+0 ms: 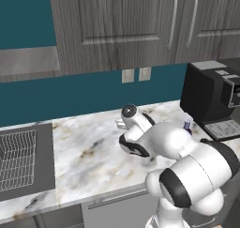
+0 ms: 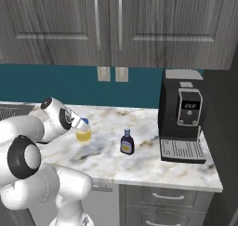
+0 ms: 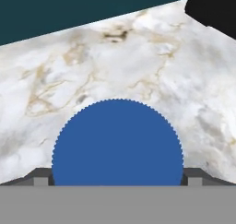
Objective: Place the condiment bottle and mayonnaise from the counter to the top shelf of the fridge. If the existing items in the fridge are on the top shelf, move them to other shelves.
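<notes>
Hand (image 3: 118, 180) open, straddling mayonnaise (image 2: 83, 133) lid, on counter (image 2: 139, 160)

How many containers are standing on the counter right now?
2. The condiment bottle stands mid-counter, left of the coffee machine. The mayonnaise stands further left, right at the arm's end. Others could be hidden behind the arm.

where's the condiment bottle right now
In the right base view the condiment bottle stands upright on the counter, between the mayonnaise on its left and the black coffee machine on its right.
</notes>
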Controlling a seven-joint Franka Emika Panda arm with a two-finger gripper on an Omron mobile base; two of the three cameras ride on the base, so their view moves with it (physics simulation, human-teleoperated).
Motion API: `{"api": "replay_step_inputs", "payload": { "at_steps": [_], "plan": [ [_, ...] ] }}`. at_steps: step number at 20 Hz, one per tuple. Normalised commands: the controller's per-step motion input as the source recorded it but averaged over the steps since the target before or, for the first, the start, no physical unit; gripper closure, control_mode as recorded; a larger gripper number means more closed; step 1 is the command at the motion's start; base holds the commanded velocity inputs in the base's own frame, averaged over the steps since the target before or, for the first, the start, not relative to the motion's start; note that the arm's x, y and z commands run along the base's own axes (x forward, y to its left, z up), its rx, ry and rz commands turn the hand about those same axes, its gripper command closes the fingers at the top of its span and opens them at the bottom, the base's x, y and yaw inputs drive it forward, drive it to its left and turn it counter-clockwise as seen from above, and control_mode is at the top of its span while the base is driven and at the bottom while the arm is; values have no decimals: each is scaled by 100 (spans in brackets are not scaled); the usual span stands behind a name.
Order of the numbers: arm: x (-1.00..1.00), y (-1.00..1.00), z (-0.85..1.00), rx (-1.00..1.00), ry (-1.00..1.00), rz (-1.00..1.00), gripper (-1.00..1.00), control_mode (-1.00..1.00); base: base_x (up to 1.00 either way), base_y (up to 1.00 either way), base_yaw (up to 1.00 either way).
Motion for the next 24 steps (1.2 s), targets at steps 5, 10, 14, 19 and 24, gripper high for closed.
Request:
{"api": "replay_step_inputs", "payload": {
  "at_steps": [5,10,14,19,24],
  "plan": [
    [-60,0,30,2,-5,0,100,-100,0,0,0],
    [-79,0,97,5,-18,0,100,-100,0,0,0],
    [-93,-1,100,3,-11,0,100,-100,0,0,0],
    [-100,-1,100,1,-10,0,100,-100,0,0,0],
    [-97,-10,100,0,-3,0,100,-100,0,0,0]
  ]
}}
